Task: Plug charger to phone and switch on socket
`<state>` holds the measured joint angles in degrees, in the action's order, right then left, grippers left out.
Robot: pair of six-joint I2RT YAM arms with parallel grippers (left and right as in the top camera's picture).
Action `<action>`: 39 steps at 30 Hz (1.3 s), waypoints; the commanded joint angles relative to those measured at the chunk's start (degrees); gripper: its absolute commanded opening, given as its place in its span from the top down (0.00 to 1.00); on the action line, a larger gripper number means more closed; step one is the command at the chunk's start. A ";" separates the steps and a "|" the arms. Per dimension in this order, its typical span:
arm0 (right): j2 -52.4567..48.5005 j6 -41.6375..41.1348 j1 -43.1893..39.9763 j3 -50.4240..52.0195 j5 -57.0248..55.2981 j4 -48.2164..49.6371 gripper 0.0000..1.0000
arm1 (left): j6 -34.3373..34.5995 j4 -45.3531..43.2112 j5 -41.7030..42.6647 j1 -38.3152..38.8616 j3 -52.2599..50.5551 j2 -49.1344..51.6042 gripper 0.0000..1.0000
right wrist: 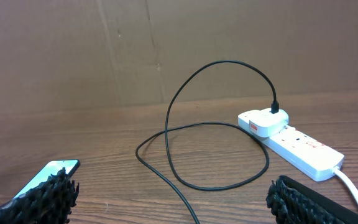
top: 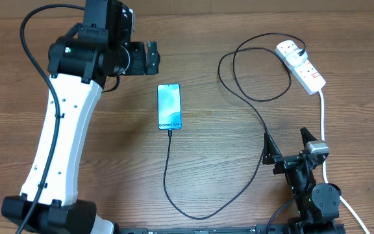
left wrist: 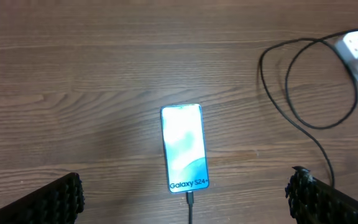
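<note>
The phone [top: 169, 106] lies face up mid-table, its light blue screen lit, and also shows in the left wrist view [left wrist: 184, 148]. The black charger cable [top: 174, 195] has its connector tip in the phone's bottom edge [left wrist: 189, 199]. It loops across the table to a white plug [right wrist: 263, 121] seated in the white socket strip [top: 302, 65] at the far right. My left gripper [top: 152, 58] is open and empty, above and beyond the phone. My right gripper [top: 287, 146] is open and empty near the front edge, over the cable [right wrist: 185, 93] and well short of the socket [right wrist: 297, 144].
The socket's thick white cord [top: 323, 130] runs down the right side past my right arm, and shows in the right wrist view [right wrist: 356, 183]. A brown cardboard wall [right wrist: 104, 50] stands behind the table. The cable forms loose loops left of the socket.
</note>
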<state>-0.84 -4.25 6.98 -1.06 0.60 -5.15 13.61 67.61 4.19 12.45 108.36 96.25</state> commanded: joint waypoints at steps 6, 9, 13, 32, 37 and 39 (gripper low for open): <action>0.68 0.24 -0.31 0.59 -0.55 0.31 0.00 | 0.13 4.11 -0.59 1.07 -2.12 -4.20 0.00; 0.68 0.24 -0.31 0.59 -0.55 0.31 0.00 | 0.15 2.75 -0.83 1.07 -5.68 -5.99 0.00; 0.68 0.24 -0.31 0.59 -0.55 0.31 0.00 | 0.17 -5.49 -0.48 1.07 -16.94 -11.17 0.00; 0.68 0.24 -0.31 0.59 -0.55 0.31 0.00 | 0.37 -32.15 0.33 1.07 -54.51 -35.01 0.00; 0.68 0.24 -0.31 0.59 -0.55 0.31 0.00 | 0.39 -37.48 0.33 1.07 -61.96 -41.29 0.00; 0.68 0.24 -0.31 0.59 -0.55 0.31 0.00 | 0.48 -39.63 0.35 1.07 -65.29 -44.17 0.00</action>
<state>-0.84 -4.23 6.94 -1.06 0.58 -5.15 13.61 29.43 4.08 13.17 46.65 55.68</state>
